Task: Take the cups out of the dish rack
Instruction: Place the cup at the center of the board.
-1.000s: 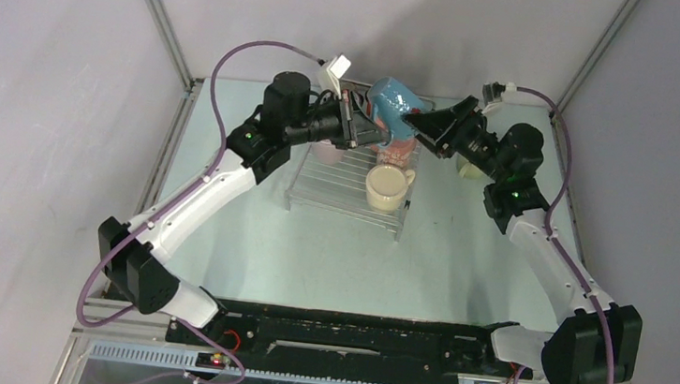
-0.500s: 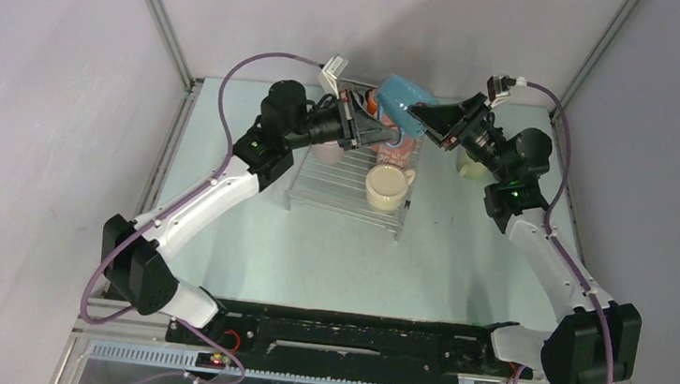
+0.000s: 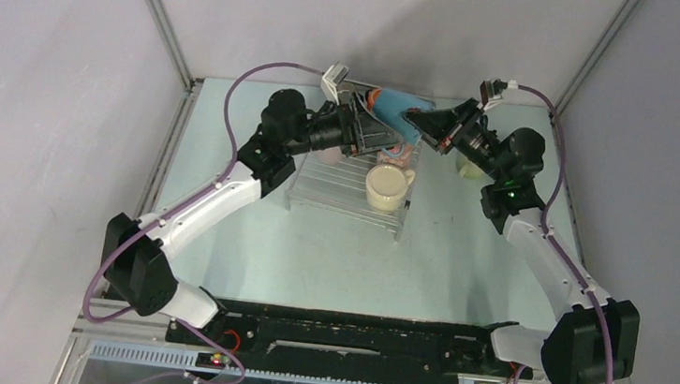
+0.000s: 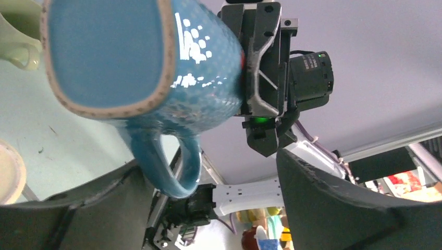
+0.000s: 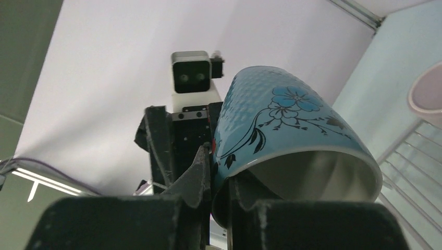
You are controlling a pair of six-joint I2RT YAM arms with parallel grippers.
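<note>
Hanging above the far end of the dish rack [image 3: 336, 192], the blue floral mug [image 3: 390, 103] lies tipped on its side. Its base faces the left gripper [image 3: 368, 127] and its mouth faces the right gripper [image 3: 411, 117]. The right fingers are clenched on the rim. The left fingers stand released, spread either side of the handle, so backing out likely means clearing that handle. A cream mug [image 3: 386, 186] sits on the rack below, and a pale green mug [image 3: 470, 170] stands off the rack's right side.
</note>
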